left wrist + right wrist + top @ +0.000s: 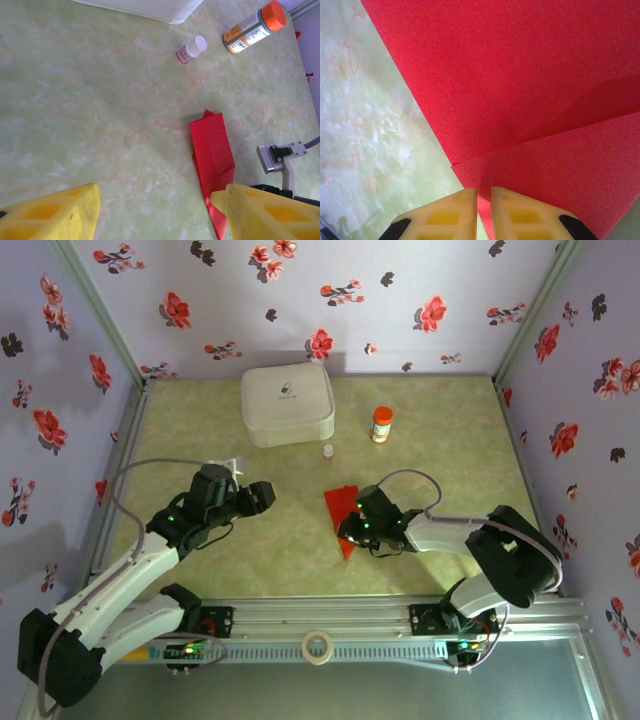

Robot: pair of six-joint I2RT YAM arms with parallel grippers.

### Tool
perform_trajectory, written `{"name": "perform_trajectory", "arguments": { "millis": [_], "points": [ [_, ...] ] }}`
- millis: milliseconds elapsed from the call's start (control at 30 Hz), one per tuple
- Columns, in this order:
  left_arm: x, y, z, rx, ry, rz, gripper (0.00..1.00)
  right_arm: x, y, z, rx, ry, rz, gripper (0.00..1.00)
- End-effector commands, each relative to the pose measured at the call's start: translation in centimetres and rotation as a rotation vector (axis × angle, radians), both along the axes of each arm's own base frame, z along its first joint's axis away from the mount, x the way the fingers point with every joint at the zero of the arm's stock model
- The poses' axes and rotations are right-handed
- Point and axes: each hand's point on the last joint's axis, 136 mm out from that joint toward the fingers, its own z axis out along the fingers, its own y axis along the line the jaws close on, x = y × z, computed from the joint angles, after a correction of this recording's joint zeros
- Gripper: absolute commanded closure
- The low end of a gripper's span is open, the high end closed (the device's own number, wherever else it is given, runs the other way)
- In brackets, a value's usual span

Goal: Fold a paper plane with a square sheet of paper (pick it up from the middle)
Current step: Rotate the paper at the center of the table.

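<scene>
Over on the left, my left gripper (154,192) is hanging wide open above the table (75,100). Next, the white case (287,405) is showing a tiny logo, unreadable. Mid-table, my right gripper (483,192) is pinching the folded red paper (212,145). Rightward, my left wrist is catching the orange-capped bottle (252,27) and its label print, illegible.

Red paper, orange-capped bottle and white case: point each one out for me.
red paper (212,145), left wrist view, middle of its folded top layer.
orange-capped bottle (250,29), left wrist view, on its label.
white case (287,405), top external view, centre of its lid.
</scene>
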Motion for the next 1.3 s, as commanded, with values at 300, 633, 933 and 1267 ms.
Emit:
{"name": "perform_trajectory", "arguments": {
  "millis": [300, 633, 933, 1267],
  "points": [
    [0.2, -0.2, 0.1, -0.049, -0.009, 0.013, 0.33, -0.8, 2.0, -2.0, 0.082, 0.119, -0.275, 0.84],
    [-0.2, -1.6, -0.3, -0.104, 0.013, -0.042, 0.33, -0.3, 5.5, 0.0, 0.285, 0.080, -0.348, 0.82],
    [-0.1, -4.9, -1.4, -0.142, 0.109, -0.167, 0.43, 0.0, 2.1, 3.2, 0.070, -0.076, -0.254, 0.72],
    [-0.2, -11.2, -3.2, -0.130, 0.186, -0.325, 0.67, 0.5, -5.1, 3.6, 0.042, -0.102, -0.339, 0.74]
  ]
}}
